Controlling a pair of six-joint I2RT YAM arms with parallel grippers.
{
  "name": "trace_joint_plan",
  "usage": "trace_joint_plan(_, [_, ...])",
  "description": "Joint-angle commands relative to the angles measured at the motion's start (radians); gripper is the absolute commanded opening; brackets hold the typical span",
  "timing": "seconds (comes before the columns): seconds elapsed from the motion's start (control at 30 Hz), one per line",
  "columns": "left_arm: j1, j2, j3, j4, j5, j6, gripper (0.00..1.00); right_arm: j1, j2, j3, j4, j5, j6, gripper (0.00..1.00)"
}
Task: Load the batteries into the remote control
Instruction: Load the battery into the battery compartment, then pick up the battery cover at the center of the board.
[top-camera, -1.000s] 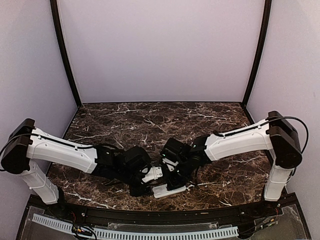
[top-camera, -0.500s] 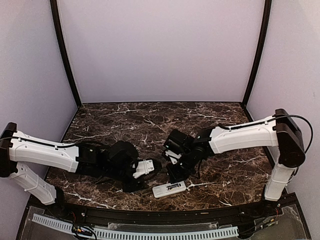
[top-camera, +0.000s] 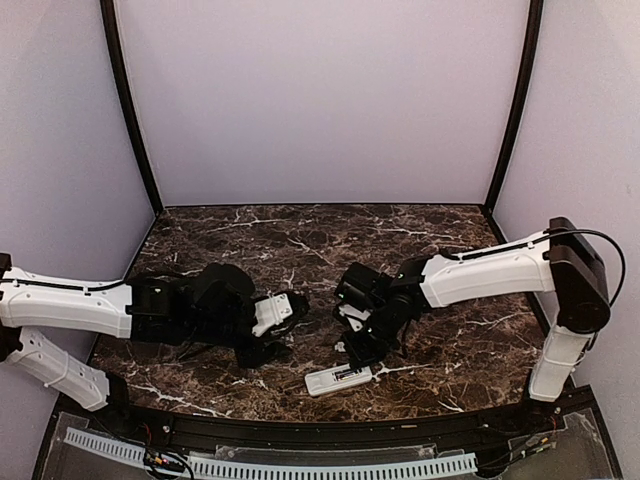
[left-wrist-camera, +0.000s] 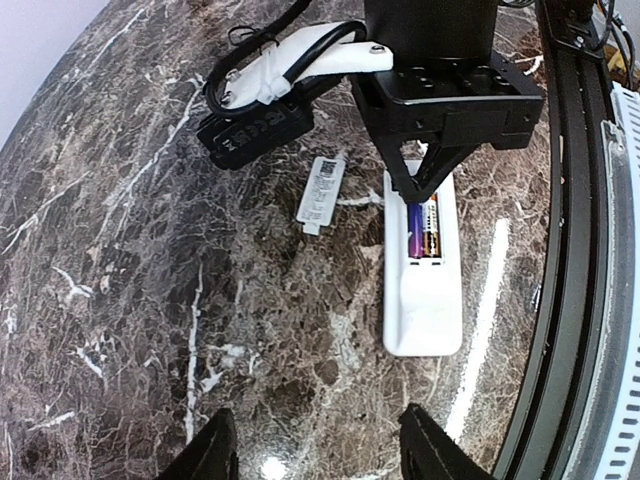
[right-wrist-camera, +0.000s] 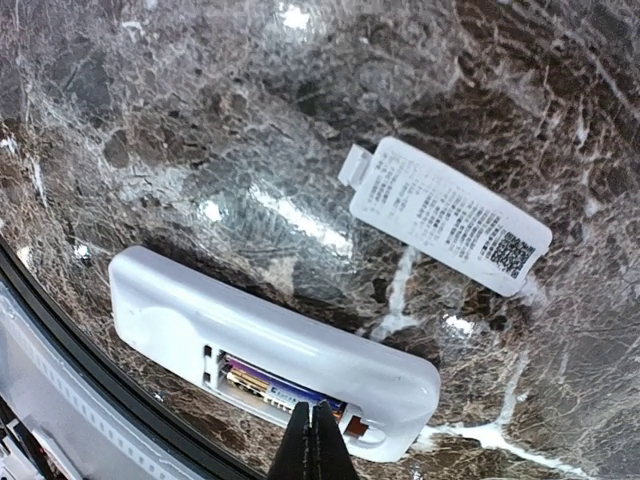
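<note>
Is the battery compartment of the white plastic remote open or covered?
Open: dark bluish batteries show in the white plastic remote's recess; the flat white cover lies apart from it.

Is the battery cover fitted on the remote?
No, the cover lies on the table apart from the remote control, whose compartment stands open with batteries showing.
</note>
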Motion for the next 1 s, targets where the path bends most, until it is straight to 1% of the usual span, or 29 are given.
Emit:
trace_joint_plan(0.0, [0.019,-0.045,-0.024,0.013,-0.038,-0.03,0.56,-0.022,-0.02,0.076,-0.012,-0.002,-0.082,0.0])
trace_joint_plan(0.03, [0.024,-0.055,-0.024,0.012,-0.042,-0.036,0.57,-0.026,-0.027,0.091,-0.01,-0.002,-0.114,0.05])
trace_joint_plan(0.07, [0.038,-0.06,-0.023,0.011,-0.043,-0.052,0.58,-0.03,-0.031,0.107,-0.009,0.004,-0.156,0.13])
trace_joint_plan(0.1, [0.046,-0.073,-0.023,0.011,-0.042,-0.062,0.59,-0.033,-0.033,0.121,-0.013,0.017,-0.203,0.24])
trace_joint_plan(0.17, [0.079,-0.102,-0.024,0.011,-0.041,-0.092,0.65,-0.047,-0.023,0.146,-0.019,0.032,-0.329,0.47])
trace_joint_plan(0.2, [0.099,-0.113,-0.025,0.014,-0.042,-0.115,0.7,-0.056,-0.01,0.156,-0.018,0.023,-0.41,0.55])
trace_joint_plan(0.23, [0.11,-0.137,-0.031,0.024,-0.045,-0.126,0.72,-0.066,0.007,0.168,-0.025,0.005,-0.488,0.6])
trace_joint_plan(0.27, [0.13,-0.162,-0.035,0.028,-0.046,-0.137,0.77,-0.073,0.029,0.184,-0.038,0.001,-0.565,0.62])
trace_joint_plan(0.33, [0.15,-0.193,-0.043,0.037,-0.051,-0.171,0.82,-0.076,0.071,0.209,-0.065,0.054,-0.714,0.64])
trace_joint_plan(0.4, [0.163,-0.214,-0.048,0.037,-0.06,-0.181,0.85,-0.077,0.093,0.219,-0.074,0.084,-0.862,0.65])
trace_joint_plan(0.5, [0.168,-0.223,-0.053,0.029,-0.071,-0.173,0.86,-0.081,0.104,0.211,-0.05,0.069,-1.068,0.65])
trace_joint_plan(0.57, [0.169,-0.219,-0.052,0.024,-0.074,-0.167,0.86,-0.088,0.12,0.217,-0.042,0.057,-1.153,0.65])
trace_joint_plan(0.73, [0.17,-0.185,-0.046,0.026,-0.067,-0.152,0.86,-0.101,0.21,0.295,-0.099,0.051,-1.226,0.61])
trace_joint_plan(0.87, [0.17,-0.169,-0.042,0.024,-0.061,-0.151,0.87,-0.104,0.266,0.306,-0.118,0.07,-1.245,0.56])
trace_joint_plan(0.97, [0.171,-0.168,-0.043,0.029,-0.058,-0.124,0.87,-0.104,0.285,0.311,-0.117,0.068,-1.235,0.53])
